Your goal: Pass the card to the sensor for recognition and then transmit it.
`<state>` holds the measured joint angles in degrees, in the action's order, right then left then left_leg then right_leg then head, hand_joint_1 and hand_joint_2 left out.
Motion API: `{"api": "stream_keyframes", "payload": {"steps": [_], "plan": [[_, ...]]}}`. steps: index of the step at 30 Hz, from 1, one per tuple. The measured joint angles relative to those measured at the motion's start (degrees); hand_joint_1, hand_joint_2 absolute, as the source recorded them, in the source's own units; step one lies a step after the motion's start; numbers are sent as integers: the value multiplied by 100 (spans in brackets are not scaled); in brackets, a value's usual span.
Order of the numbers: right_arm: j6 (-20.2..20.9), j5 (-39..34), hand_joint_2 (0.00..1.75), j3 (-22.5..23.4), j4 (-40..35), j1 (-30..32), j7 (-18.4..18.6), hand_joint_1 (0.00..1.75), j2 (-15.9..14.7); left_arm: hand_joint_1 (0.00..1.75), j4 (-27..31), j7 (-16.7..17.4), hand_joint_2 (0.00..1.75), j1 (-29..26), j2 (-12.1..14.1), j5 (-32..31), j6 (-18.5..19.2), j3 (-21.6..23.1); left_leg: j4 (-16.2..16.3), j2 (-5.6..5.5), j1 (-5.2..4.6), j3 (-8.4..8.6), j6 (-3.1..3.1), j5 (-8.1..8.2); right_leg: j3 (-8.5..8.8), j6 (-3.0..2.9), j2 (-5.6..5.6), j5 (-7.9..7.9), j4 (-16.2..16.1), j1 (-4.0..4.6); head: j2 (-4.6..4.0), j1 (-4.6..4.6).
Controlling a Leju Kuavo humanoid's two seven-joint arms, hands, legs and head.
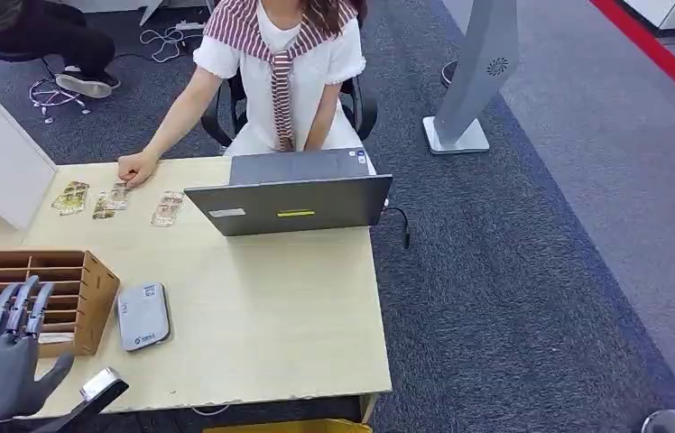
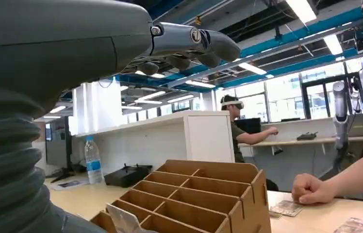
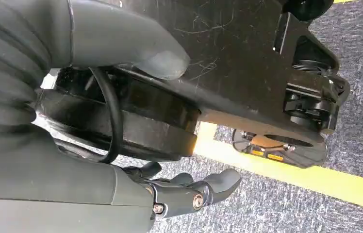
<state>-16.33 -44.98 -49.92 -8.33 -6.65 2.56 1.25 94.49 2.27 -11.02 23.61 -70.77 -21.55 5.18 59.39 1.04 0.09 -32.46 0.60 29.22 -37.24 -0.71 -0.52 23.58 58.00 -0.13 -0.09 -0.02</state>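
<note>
Grey L hand (image 1: 0,361) sits at near-left table corner, fingers spread, holding nothing, just over the near edge of the cardboard slot organizer (image 1: 72,284). A white card (image 2: 123,219) stands in a near slot, seen from L wrist cam. Grey sensor pad (image 1: 143,315) lies just right of organizer. R hand (image 3: 189,191) hangs over dark carpet (image 3: 276,204), fingers apart, nothing in it. Far side: laptop (image 1: 293,203), a person's fist (image 1: 137,168) on the table (image 1: 271,307), near a few loose cards (image 1: 117,198).

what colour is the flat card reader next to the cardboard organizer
Grey, with a small logo; the card reader shows best in the head view.
</note>
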Motion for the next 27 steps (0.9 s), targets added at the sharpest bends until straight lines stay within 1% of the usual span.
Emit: {"api": "stream_keyframes", "payload": {"steps": [2,5,8,13,17,22,27], "plan": [[2,-2,175,0,0,-1,0,0,2,0,-26,18,175,31,7,0,57,-2,1,-1,0,1,0,0,0,0,0,0,0,0,2,2],[9,-2,175,-4,0,-4,11,0,9,0,-94,90,175,181,39,28,503,-2,1,-3,0,0,0,0,-1,0,2,0,-2,1,2,2],[20,2,175,-15,0,-13,13,0,11,0,-269,98,175,555,85,44,894,0,2,-12,0,-1,0,-2,1,1,11,-1,-1,1,2,2],[57,7,175,-39,0,-21,13,0,11,0,-640,68,175,1152,85,50,1291,4,2,-9,0,0,-10,-8,0,-5,10,-8,0,2,2,2],[59,-9,175,-42,0,-21,11,0,11,0,-780,118,175,1365,98,98,1449,50,2,-9,0,1,-13,-10,-2,-5,8,-8,0,2,0,2],[74,-28,175,-46,0,-21,7,0,11,0,-879,243,175,1428,162,188,1670,114,2,-9,0,1,-13,-10,-4,-5,5,-7,0,3,2,4],[76,-28,175,-50,4,-21,7,0,11,0,-964,271,175,1433,227,214,1709,162,2,-8,0,0,-13,-10,-5,-5,5,-7,-1,4,0,2]]}}
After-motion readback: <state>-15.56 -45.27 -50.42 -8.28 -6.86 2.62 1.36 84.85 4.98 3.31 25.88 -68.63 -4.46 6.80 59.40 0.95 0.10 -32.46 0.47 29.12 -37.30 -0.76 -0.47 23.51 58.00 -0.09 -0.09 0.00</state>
